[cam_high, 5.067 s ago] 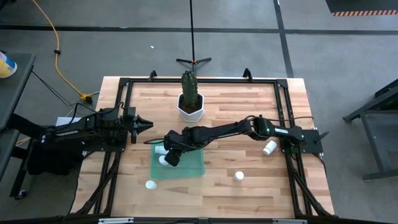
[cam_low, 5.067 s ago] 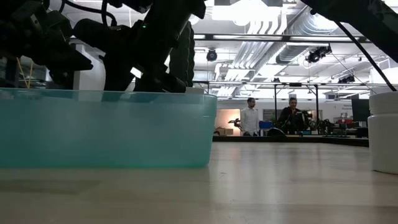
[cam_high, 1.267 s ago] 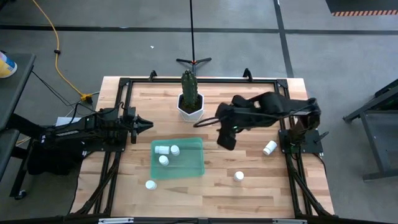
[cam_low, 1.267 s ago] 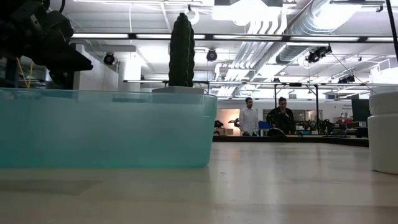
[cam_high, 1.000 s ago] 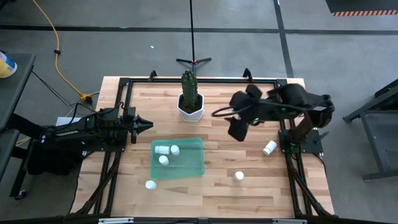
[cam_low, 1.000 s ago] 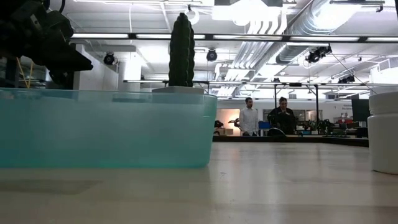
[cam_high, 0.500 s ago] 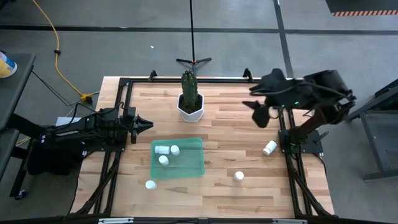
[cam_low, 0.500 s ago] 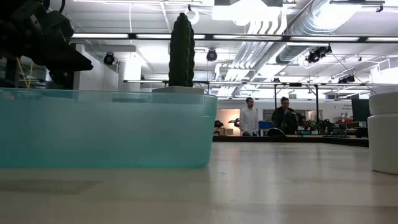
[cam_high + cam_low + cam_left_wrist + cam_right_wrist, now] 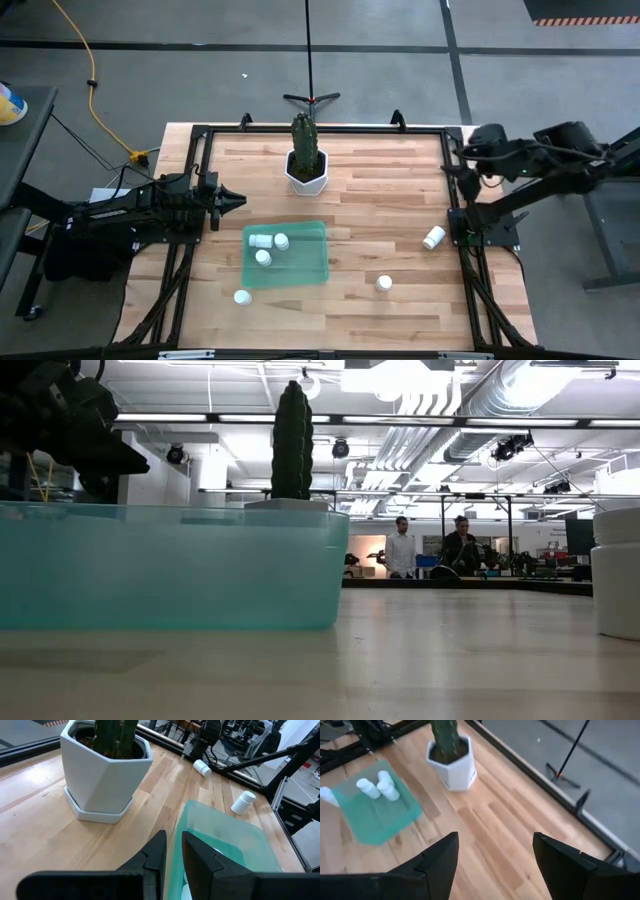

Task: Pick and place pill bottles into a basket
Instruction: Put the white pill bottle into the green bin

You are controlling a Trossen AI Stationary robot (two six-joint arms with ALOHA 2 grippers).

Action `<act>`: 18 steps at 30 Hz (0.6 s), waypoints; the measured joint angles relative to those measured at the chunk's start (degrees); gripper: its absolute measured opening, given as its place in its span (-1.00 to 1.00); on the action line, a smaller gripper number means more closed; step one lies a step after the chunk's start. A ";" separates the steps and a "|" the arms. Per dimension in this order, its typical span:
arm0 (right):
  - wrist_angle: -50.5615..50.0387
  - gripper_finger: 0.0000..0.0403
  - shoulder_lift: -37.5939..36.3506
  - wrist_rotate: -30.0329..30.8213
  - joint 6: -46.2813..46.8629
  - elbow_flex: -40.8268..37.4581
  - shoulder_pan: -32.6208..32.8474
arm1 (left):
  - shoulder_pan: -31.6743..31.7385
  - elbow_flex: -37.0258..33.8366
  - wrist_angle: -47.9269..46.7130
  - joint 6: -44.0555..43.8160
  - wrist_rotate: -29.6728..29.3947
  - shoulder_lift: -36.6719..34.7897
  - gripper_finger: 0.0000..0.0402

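High view shows three pill bottles [image 9: 266, 246] lying in the basket [image 9: 310, 262] and three more loose on the worktop [image 9: 370, 220]: one [image 9: 241, 297] just beside the basket's near corner, one [image 9: 384, 283] standing farther right, one [image 9: 433, 238] on its side by the right arm's base. They look light, rigid and smooth, likely to roll when tipped, so I'd take each across its round body below the cap; no writing is readable on any. Right pincer [image 9: 495, 857] is spread wide and empty above the far right edge, while the left pincer [image 9: 172, 852] is pinched nearly closed, empty, beside the basket.
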 joint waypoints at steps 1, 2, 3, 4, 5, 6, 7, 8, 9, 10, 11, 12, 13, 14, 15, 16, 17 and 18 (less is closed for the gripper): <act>0.04 0.22 -1.82 -0.39 0.83 -1.96 0.00 | 0.00 0.00 0.00 -0.17 0.00 0.00 -0.52; 0.03 0.22 -3.75 -1.00 1.52 -3.84 -0.01 | -0.01 0.00 -0.02 -0.38 0.00 0.00 -0.52; 0.07 0.22 -5.58 -1.75 2.20 -5.63 -0.02 | -0.02 0.00 -0.08 -0.75 -0.02 0.00 -0.52; 0.08 0.22 -7.40 -2.55 2.86 -7.40 -0.02 | -0.02 0.00 -0.14 -1.08 -0.02 0.00 -0.52; 0.02 0.22 -9.09 -3.22 3.76 -9.01 -0.02 | 0.00 0.00 -0.20 -1.16 -0.02 0.00 -0.52; 0.09 0.22 -10.76 -4.03 4.38 -10.52 -0.02 | -0.02 0.01 -0.28 -1.18 -0.02 0.00 -0.52; 0.05 0.22 -12.33 -5.14 5.21 -11.96 -0.02 | -0.02 0.03 -0.31 -1.20 -0.03 0.00 -0.52; 0.07 0.22 -13.81 -6.37 5.75 -13.25 -0.02 | -0.02 0.04 -0.29 -1.20 -0.02 0.00 -0.52; 0.06 0.22 -15.28 -7.60 6.58 -14.50 -0.02 | -0.02 0.07 -0.28 -1.22 -0.02 0.00 -0.52; 0.07 0.22 -16.55 -9.04 7.29 -15.60 -0.02 | 0.00 0.07 -0.30 -1.28 -0.04 0.00 -0.52; 0.09 0.22 -17.70 -10.40 8.02 -16.59 -0.02 | -0.02 0.07 -0.31 -1.41 -0.06 0.00 -0.52; 0.11 0.22 -18.81 -11.66 8.53 -17.51 -0.02 | -0.02 0.07 -0.28 -1.41 -0.13 0.00 -0.52; 0.13 0.22 -19.83 -12.73 9.00 -18.40 -0.02 | -0.02 0.07 -0.28 -1.44 -0.21 0.00 -0.52; 0.11 0.22 -20.76 -13.55 9.39 -19.24 -0.02 | 0.00 0.07 -0.28 -1.44 -0.22 0.00 -0.52; 0.07 0.22 -21.58 -14.08 9.67 -20.04 -0.02 | -0.01 0.07 -0.28 -1.44 -0.22 0.00 -0.52; 0.10 0.22 -22.23 -14.70 9.82 -20.78 -0.04 | 0.00 0.07 -0.28 -1.44 -0.22 0.00 -0.52; 0.12 0.22 -22.81 -15.13 9.80 -21.63 -0.04 | -0.02 0.07 -0.28 -1.44 -0.40 0.00 -0.52; 0.11 0.22 -23.23 -15.77 9.79 -22.53 -0.04 | -0.02 0.07 -0.27 -1.46 -0.77 0.00 -0.52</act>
